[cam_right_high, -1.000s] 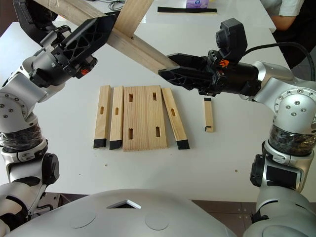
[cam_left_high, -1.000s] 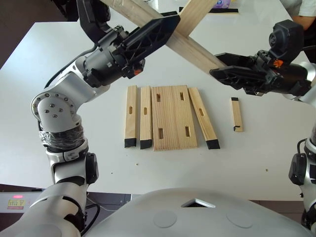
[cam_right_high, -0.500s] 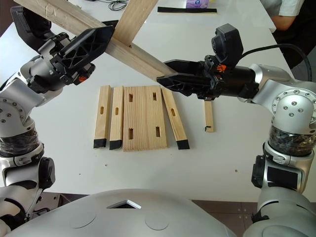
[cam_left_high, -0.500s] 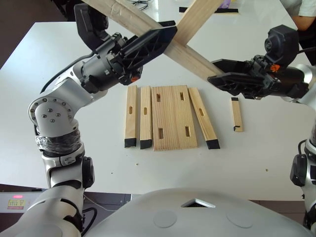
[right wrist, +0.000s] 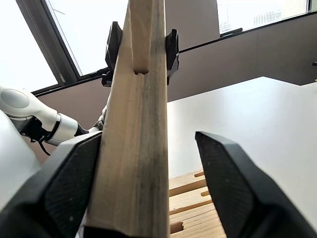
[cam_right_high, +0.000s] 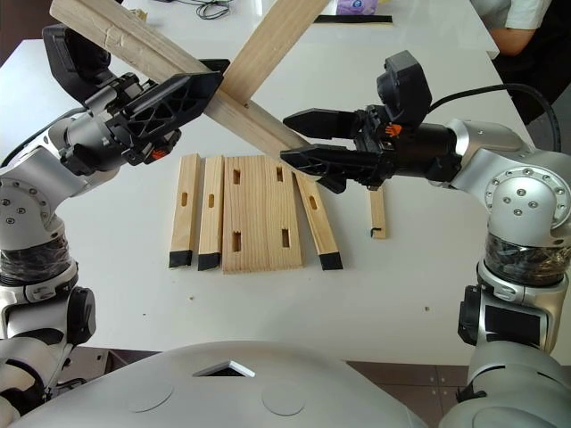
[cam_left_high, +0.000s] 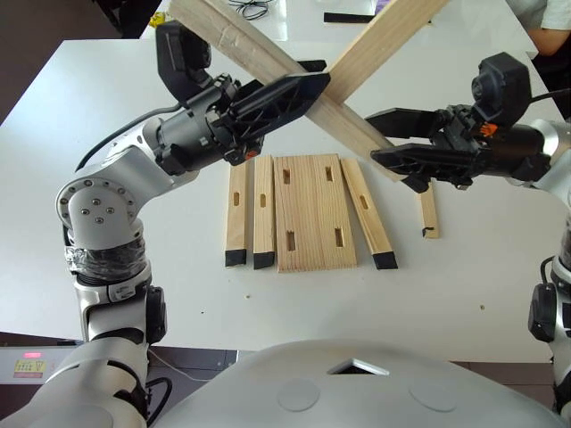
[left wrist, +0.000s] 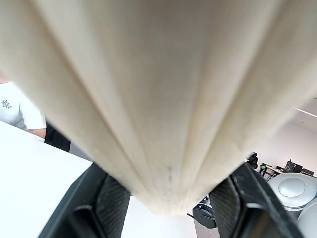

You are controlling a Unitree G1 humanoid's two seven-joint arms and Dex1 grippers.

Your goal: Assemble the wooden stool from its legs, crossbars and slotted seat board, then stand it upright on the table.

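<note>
Gaping right tool [cam_right_high: 286, 136] — left tool [cam_right_high: 205, 85] clamps leg with crossbar.

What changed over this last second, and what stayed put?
The right hand opened, letting go of the lower end of the pale wooden leg with a crossbar joined to it; that end now sits between its spread fingers. The left hand stayed clamped at the joint and brought the pair slightly lower and rightward. The slotted seat board and the wooden strips beside it did not move.
</note>
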